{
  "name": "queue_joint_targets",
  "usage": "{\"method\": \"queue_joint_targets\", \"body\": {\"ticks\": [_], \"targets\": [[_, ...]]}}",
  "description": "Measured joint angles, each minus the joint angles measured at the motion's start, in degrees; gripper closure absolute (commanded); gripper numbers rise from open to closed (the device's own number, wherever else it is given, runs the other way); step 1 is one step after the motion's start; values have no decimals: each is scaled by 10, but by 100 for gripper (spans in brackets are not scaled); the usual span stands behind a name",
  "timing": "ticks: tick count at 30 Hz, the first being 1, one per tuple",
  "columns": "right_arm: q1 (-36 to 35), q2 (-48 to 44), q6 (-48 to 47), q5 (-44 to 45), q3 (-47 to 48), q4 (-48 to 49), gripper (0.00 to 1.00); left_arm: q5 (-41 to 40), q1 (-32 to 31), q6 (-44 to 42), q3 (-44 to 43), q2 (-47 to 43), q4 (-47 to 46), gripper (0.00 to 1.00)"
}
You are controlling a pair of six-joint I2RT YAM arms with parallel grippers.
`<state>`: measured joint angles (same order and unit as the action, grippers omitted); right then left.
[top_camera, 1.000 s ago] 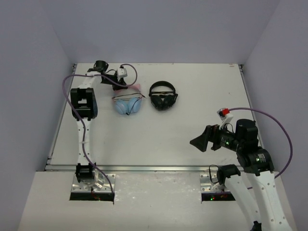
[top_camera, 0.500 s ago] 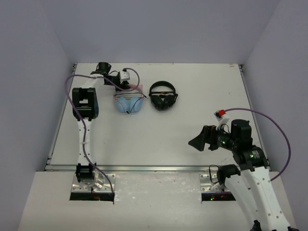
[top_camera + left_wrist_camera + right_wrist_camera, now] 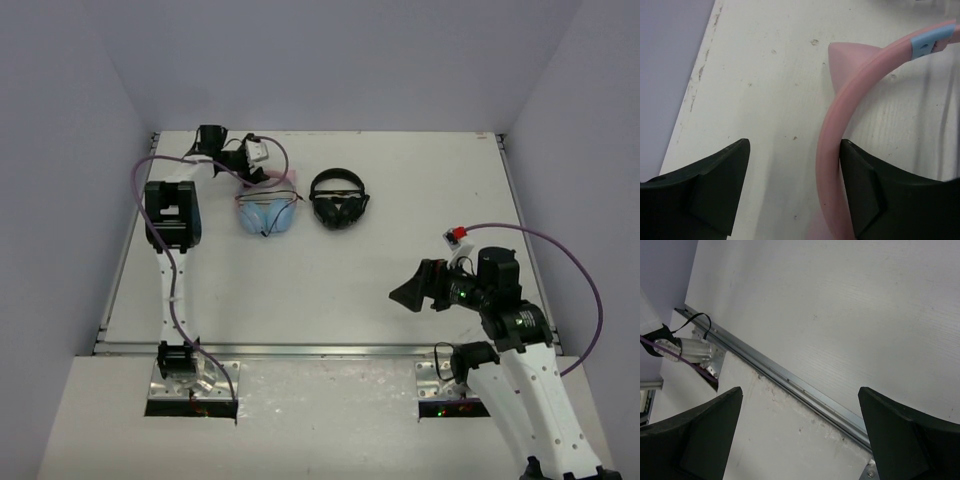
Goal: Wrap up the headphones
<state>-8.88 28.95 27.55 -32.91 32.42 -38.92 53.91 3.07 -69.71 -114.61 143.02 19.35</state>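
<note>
The headphones (image 3: 268,213) lie at the back left of the table, light blue earcups folded together with a thin dark cable across them. In the left wrist view their pink headband (image 3: 827,165) curves up past a small pink ear (image 3: 850,60) to a blue slider (image 3: 930,40). My left gripper (image 3: 262,178) is at the headband's far side and open (image 3: 794,150). The headband rests against its right finger (image 3: 865,190), and the left finger stands clear of it. My right gripper (image 3: 405,295) hovers wide open over the table's near right edge (image 3: 800,395), holding nothing.
All-black headphones (image 3: 338,198) lie just right of the blue ones. A metal rail (image 3: 805,390) runs along the table's front edge below my right gripper. Purple walls close in the table on three sides.
My left gripper has opened and let go of the pink headband. The headphones settled slightly. My right arm sank a little.
</note>
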Motion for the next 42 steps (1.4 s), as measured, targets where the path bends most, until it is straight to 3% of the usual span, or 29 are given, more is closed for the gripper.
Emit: {"method": "queue_joint_targets", "body": {"ticks": [5, 10, 11, 14, 19, 22, 27, 31, 36, 42], "targets": [[0, -2, 4, -4, -6, 5, 1, -1, -2, 42, 68, -56, -78, 20], [0, -6, 7, -11, -14, 16, 1, -7, -5, 60, 79, -80, -132, 17], [0, -6, 8, -14, -15, 17, 1, -9, -5, 70, 86, -84, -148, 3], [0, -7, 8, -18, -18, 19, 1, -15, -6, 109, 108, -96, -194, 0], [0, -8, 7, -17, -18, 33, 1, -108, -13, 296, 147, -144, -308, 0], [0, -12, 10, 0, -19, 55, 1, -265, -21, 454, 148, -208, -324, 0], [0, -21, 13, 63, -21, 101, 1, -499, -29, 710, 160, -393, -241, 0], [-2, 20, -13, 146, 56, 47, 1, -617, -49, 819, 278, -614, -165, 0], [-2, 30, -51, 252, 153, -17, 1, -672, -118, 866, 419, -840, -67, 0], [-2, -2, -87, 314, 201, -93, 1, -746, -117, 848, 593, -1081, 70, 0]]}}
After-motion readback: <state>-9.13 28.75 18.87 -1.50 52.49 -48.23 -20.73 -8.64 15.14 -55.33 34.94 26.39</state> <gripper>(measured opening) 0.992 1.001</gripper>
